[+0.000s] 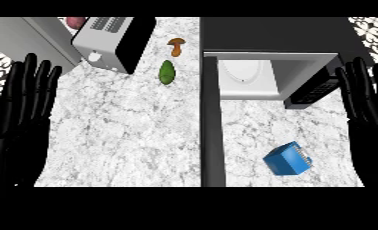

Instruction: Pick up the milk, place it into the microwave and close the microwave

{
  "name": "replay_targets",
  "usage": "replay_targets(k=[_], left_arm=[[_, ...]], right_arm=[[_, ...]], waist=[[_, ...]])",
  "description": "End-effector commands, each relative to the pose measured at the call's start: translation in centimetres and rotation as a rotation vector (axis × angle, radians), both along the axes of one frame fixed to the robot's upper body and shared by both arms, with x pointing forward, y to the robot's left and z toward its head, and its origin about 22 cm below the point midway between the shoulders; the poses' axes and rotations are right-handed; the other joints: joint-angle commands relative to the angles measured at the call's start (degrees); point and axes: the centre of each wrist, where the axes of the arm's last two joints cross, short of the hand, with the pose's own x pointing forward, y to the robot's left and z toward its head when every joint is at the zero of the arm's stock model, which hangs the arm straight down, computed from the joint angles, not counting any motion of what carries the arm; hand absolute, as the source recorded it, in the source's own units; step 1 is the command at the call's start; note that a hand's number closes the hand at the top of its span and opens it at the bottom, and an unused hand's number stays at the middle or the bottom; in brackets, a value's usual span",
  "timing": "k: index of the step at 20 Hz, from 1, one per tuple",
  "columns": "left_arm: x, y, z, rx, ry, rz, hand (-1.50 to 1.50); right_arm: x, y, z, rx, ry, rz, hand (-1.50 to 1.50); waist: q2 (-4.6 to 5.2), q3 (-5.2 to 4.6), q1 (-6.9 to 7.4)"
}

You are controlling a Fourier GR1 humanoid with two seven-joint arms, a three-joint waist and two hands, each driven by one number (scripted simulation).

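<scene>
Milk, a blue carton with no readable label, sits tilted on the marble tabletop below the open microwave. Left hand and right hand rest at the edges, fingers straight, holding nothing. What may be a toaster stands upper left.

A green veggie lies on the counter toward its back edge. Just behind it sits a little brown mushroom. A toaster stands near the back left corner. Something pinkish-red peeks out behind the toaster, maybe a fruit.
</scene>
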Motion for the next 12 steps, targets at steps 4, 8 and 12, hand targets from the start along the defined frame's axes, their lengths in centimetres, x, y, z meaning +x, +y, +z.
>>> replay_targets(k=[4,8,12], left_arm=[[-0.1,-1.2,-0.3,0.041,-0.006,-0.065,-1.5],[-0.9,-1.9,-2.8,-0.136,0.17,-0.134,-1.5],[-2.9,-4.3,-3.8,-0.143,0.177,-0.151,-1.5]], right_arm=[[-6.2,0.4,0.6,-0.006,-0.005,0.044,-1.5],[-7.9,-0.9,-0.2,0.048,0.145,0.134,-1.5],[-11.0,-0.4,-1.8,0.064,0.167,0.101,-1.5]], waist=[[0.42,0.23,-1.23],[0.32,0.25,-1.57],[0.31,0.26,-1.24]])
